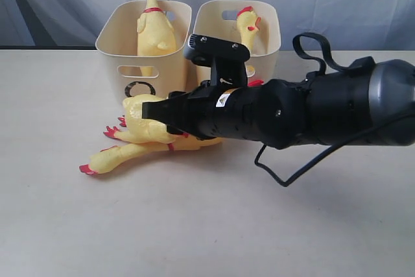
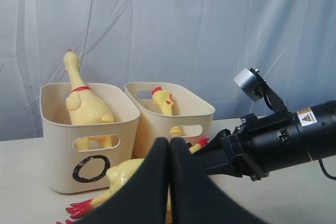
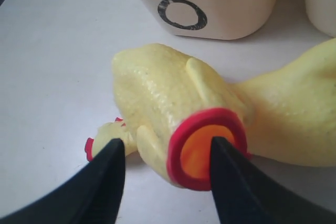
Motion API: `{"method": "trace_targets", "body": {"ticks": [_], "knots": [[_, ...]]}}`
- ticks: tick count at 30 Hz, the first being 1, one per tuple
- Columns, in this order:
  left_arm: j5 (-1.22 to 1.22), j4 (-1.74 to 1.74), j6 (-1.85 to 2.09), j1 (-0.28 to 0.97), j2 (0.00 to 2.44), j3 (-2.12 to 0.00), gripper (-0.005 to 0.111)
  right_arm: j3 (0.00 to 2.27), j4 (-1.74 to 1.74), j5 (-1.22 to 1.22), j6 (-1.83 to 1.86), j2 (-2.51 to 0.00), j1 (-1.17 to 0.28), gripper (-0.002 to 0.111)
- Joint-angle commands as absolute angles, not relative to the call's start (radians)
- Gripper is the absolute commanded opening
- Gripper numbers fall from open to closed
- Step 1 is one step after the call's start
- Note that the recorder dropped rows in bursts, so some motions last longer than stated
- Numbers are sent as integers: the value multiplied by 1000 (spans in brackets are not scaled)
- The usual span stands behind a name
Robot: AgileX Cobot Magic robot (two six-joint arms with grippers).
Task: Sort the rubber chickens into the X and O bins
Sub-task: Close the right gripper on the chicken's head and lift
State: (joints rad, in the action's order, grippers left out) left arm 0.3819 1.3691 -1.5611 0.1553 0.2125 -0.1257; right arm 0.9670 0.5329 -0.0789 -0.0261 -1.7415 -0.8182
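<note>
Right gripper (image 3: 167,145) about half open around a loose chicken (image 3: 157,93)

The right gripper is reached across from the right of the exterior view and lowered onto a chicken that is laid on its side on the table (image 1: 194,225), just in front of the O bin (image 1: 113,47). Its jaws are about half open and nothing is clamped. In the right wrist view one finger (image 3: 107,177) is placed beside the chicken's flank. The other finger (image 3: 236,182) is set in front of the red ring (image 3: 181,140), with its orange centre, at the end of the body. That end is thus bracketed by the two fingers. Whether either finger presses on the rubber cannot be told.

A second chicken (image 1: 130,154) is stretched flat on the table, partly under the first and touching it, with a red tip turned to the left of the exterior view. Part of it is hidden by the arm.

A third chicken (image 1: 155,30) is stood upright in the O bin, its long neck raised well above the rim. A fourth chicken (image 1: 248,25) is lodged in the other bin (image 1: 269,37), just beside the O bin on the right. Its head, red comb and neck are shown, and that bin's mark is hidden by the arm.

The left gripper (image 2: 169,145) is seen only in the left wrist view. It is clenched, its fingers pressed together with nothing between them, and it is held apart from the chickens and the bins.
</note>
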Motion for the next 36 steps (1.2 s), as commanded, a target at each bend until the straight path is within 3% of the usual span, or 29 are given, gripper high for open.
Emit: {"method": "trace_targets", "body": {"ticks": [1, 36], "knots": [[388, 1372, -1563, 153, 205, -123, 0, 973, 532, -107, -56, -1762, -819, 47], [388, 1372, -1563, 153, 205, -123, 0, 973, 532, -162, -107, -1801, -840, 47]]}}
